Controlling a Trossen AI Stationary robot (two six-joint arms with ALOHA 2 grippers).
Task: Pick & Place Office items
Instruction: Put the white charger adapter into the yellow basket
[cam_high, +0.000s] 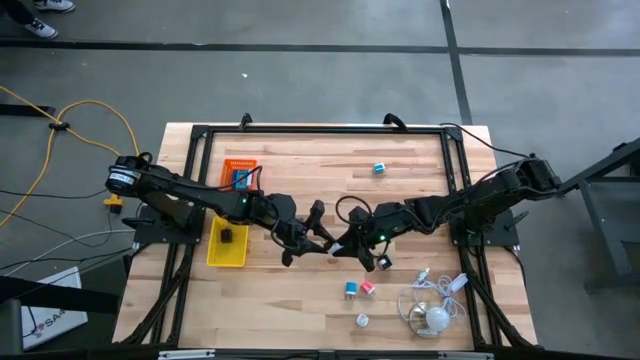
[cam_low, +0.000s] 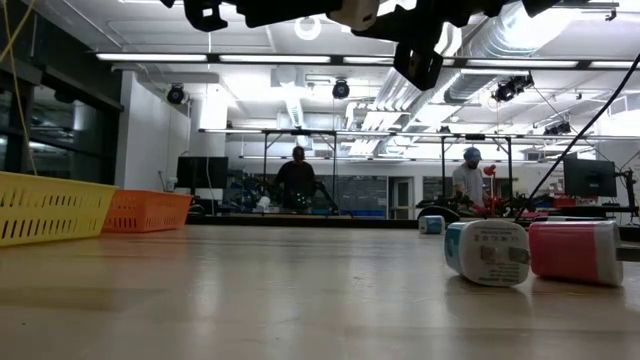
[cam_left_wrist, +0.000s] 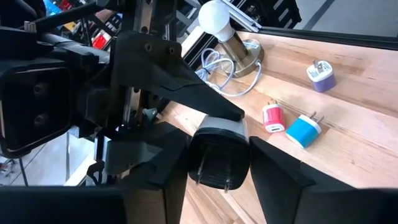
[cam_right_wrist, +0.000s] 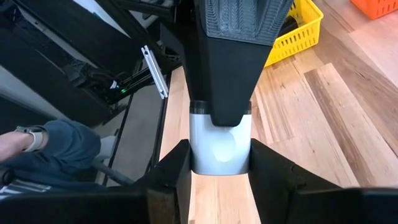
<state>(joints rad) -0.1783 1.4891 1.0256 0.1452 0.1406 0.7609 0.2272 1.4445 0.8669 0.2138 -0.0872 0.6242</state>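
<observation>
My two grippers meet above the middle of the table, left gripper and right gripper, both shut on one small charger block. The block is black with two prongs at one end and white at the other end. In the low view the grippers hang high above the table. Other office items lie flat on the wood: a blue block, a pink block, a white block and a teal one. My left gripper pinches the block's black pronged end between its two fingers, coming level from the table's left. The block is lifted clear. My right gripper pinches the block's white end between its two fingers, coming level from the table's right. Its finger pair is turned crosswise to the left gripper's finger.
A yellow tray with a black piece in it and an orange tray lie on the table's left. A white cable bundle with a round bulb lies at the near right corner. People stand in the room behind.
</observation>
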